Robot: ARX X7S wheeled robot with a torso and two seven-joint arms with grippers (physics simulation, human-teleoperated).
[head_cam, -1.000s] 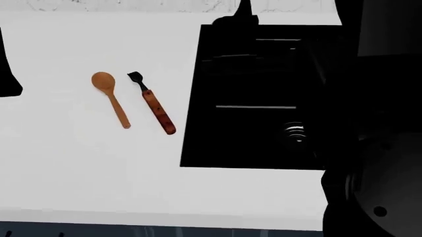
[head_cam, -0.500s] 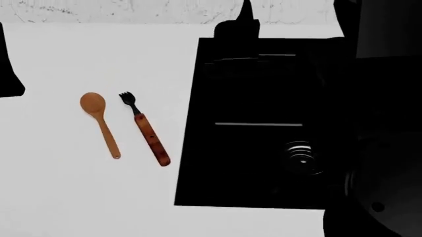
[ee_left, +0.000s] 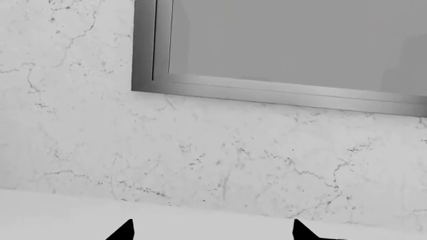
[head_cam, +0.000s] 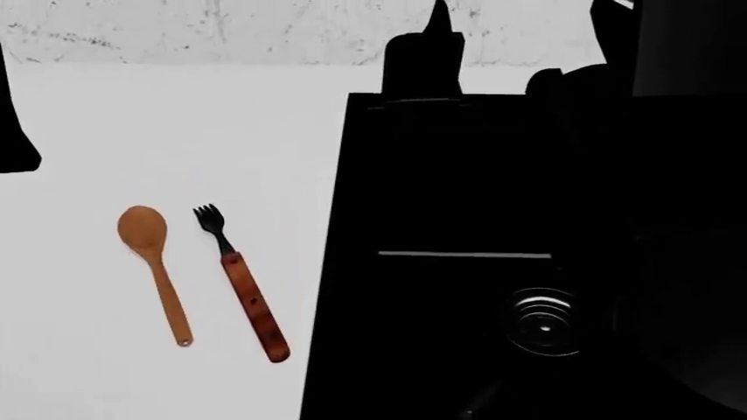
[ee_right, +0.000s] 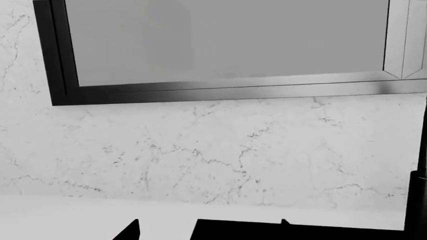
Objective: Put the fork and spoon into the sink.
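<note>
The light wooden spoon (head_cam: 152, 271) lies flat on the white countertop (head_cam: 175, 131), bowl towards the wall. Just to its right lies the fork (head_cam: 244, 293), black tines pointing away and reddish-brown handle pointing back towards me. The two do not touch. The black sink (head_cam: 362, 219) is recessed to the right of the fork, with a metal drain ring (head_cam: 543, 322) in its near basin. My left gripper (ee_left: 212, 235) is open and empty, facing the marble wall. My right gripper (ee_right: 208, 232) is also open and empty, above the sink's black edge (ee_right: 300, 231). Neither gripper is near the utensils.
A dark faucet (head_cam: 422, 48) stands at the back rim of the sink. A dark part of my left arm (head_cam: 14, 131) shows at the left edge, and my right arm (head_cam: 688, 175) covers the sink's right side. A framed window (ee_left: 280, 50) sits in the marble wall.
The head view has shifted, so the spoon, fork and sink now sit lower in the frame and look closer. The utensils themselves have not moved on the counter.
</note>
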